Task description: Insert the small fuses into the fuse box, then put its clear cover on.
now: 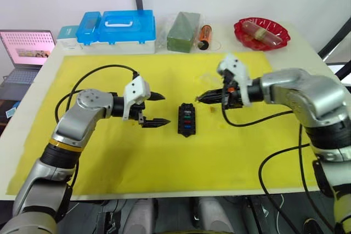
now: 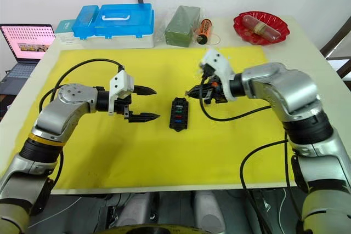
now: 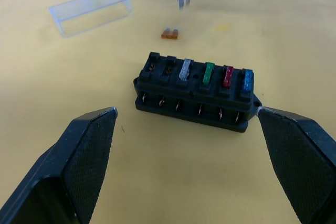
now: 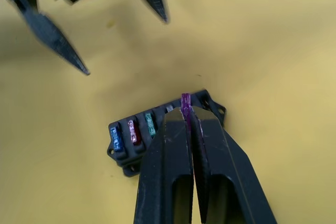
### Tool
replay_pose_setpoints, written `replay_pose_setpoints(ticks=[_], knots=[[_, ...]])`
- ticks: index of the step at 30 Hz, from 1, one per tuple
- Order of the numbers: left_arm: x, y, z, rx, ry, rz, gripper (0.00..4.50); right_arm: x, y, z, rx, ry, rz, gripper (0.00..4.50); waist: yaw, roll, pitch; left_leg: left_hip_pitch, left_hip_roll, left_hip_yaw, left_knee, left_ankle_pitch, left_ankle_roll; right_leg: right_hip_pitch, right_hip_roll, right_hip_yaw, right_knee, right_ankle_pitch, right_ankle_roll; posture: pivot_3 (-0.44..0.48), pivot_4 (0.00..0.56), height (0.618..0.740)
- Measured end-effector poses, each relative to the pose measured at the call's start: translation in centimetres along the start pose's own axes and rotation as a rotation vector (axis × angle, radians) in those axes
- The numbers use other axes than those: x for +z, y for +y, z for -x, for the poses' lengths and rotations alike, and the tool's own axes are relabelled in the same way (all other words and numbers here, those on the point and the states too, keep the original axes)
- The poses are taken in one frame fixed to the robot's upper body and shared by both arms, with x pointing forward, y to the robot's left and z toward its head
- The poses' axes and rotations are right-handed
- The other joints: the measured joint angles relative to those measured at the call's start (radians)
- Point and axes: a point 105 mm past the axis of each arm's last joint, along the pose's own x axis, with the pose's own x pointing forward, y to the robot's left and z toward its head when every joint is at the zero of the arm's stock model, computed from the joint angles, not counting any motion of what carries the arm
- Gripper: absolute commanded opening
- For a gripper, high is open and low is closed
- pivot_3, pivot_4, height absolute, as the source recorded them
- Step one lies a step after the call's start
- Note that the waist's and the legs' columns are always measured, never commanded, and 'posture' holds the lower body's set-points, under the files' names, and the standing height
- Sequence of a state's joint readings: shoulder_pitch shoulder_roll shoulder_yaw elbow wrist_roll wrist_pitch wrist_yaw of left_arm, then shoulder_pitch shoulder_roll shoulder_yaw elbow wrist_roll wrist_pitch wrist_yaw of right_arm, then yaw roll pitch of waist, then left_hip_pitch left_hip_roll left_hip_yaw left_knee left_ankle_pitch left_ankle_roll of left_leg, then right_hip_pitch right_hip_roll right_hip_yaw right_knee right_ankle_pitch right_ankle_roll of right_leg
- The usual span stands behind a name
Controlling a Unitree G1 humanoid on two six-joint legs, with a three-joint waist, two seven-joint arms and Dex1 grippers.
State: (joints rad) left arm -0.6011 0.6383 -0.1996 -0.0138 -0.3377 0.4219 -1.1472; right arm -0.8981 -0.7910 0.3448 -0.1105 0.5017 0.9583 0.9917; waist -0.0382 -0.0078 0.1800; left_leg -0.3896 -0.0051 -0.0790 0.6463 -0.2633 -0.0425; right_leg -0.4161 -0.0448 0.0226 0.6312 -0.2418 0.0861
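A yellow mat covers most of the table, and along the table's far edge stand a blue-lidded storage box, a green block in a clear bag and a red dish, with a laptop off the left end. The left gripper hangs over the mat just left of the fuse box, its two black fingers spread wide and empty, one far and one near. The right gripper reaches in from the right, its tips just beyond the far end of the fuse box, and its fingers are clenched on a purple fuse that sticks out between the tips, above the box and not touching it. The fuse box lies at the middle of the mat, its long side running near to far. Four fuses stand in one row of its slots: blue, red, green and grey, with the two slots beside the grey one open. The clear cover lies flat on the mat beyond the fuse box, well apart from it. An orange fuse lies loose on the mat just right of the box's far end.
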Motion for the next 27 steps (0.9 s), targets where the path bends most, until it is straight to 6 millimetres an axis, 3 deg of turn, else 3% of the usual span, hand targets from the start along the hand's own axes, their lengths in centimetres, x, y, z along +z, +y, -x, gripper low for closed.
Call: replay_pose_setpoints(ticks=[8, 27], knots=[[-0.1, -0.1, -0.3, -0.011, -0.002, -0.007, 4.50, -0.3, -0.2, -3.0, 0.087, 0.055, 0.116, 0.01, 0.000, 0.000, 0.000, -0.002, 0.000, 0.000, 0.000, 0.000, 0.000, -0.003, 0.000, 0.000, 0.002, 0.000, 0.000, 0.000, 0.150, 0.740], [0.0, -0.3, -0.3, -0.010, 0.000, -0.020, 4.50, -1.4, -1.4, -3.6, 0.081, 0.111, 0.124, 0.01, -0.001, 0.000, 0.000, -0.002, 0.000, 0.000, 0.000, 0.000, 0.000, -0.004, 0.000, 0.000, 0.003, 0.000, -0.001, 0.000, 0.150, 0.740]])
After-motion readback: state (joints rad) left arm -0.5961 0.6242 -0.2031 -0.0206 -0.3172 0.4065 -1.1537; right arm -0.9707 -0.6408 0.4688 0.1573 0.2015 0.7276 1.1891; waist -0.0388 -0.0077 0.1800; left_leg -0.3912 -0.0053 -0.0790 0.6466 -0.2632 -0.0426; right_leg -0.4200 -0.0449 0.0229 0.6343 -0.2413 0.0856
